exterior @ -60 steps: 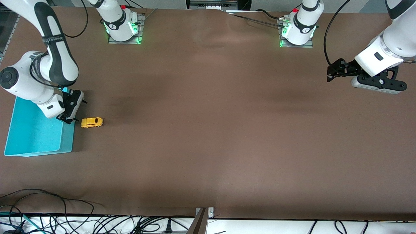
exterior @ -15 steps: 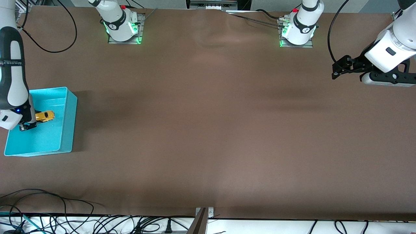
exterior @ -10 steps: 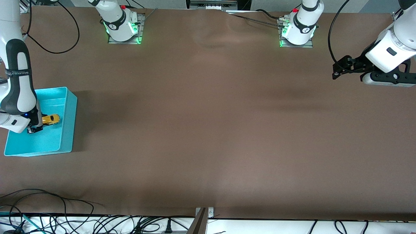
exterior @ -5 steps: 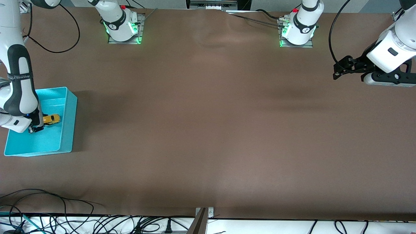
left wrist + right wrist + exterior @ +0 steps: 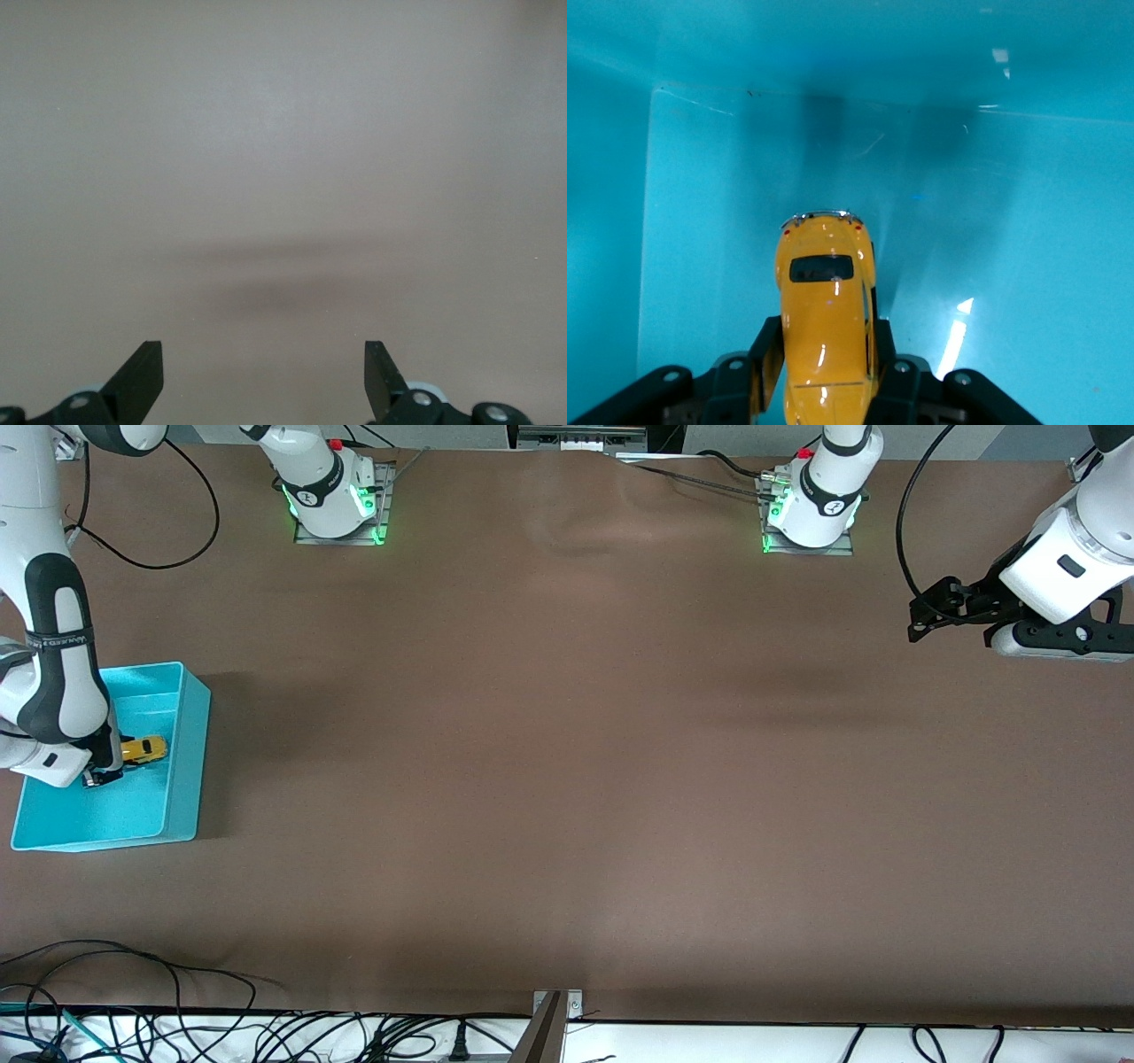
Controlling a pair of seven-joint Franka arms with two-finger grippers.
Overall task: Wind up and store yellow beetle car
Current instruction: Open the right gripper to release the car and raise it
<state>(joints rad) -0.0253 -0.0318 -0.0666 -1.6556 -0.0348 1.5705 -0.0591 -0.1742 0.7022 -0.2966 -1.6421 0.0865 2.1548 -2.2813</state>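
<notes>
Your right claw (image 5: pixel 104 772) is inside the turquoise bin (image 5: pixel 182 797), at the right arm's end of the table (image 5: pixel 567 779). It is closed on the yellow beetle car (image 5: pixel 143 749), one finger (image 5: pixel 767 354) pressing on each side of the body. In the right wrist view you see the yellow beetle car (image 5: pixel 826 314) from above, with its dark window and rounded roof, pointing away from the claw (image 5: pixel 826 372) toward a wall of the bin (image 5: pixel 1028 80). You can see a dark shadow on the bin floor beside the car. Whether the wheels already touch the floor of the bin or the car hangs just above it, you cannot tell from these views. In the front view the car sticks out from the claw toward the bin wall that faces the middle of the table, and the right arm covers part of the bin.

Your left claw (image 5: pixel 921 615) waits in the air over the bare brown table at the left arm's end, well apart from the bin. Its two fingers (image 5: pixel 142 376) stand wide apart in the left wrist view and hold nothing; between them you see only the table surface (image 5: pixel 283 133) with a soft shadow on it.

Black cables (image 5: pixel 177 1027) lie along the table edge nearest the front camera.
</notes>
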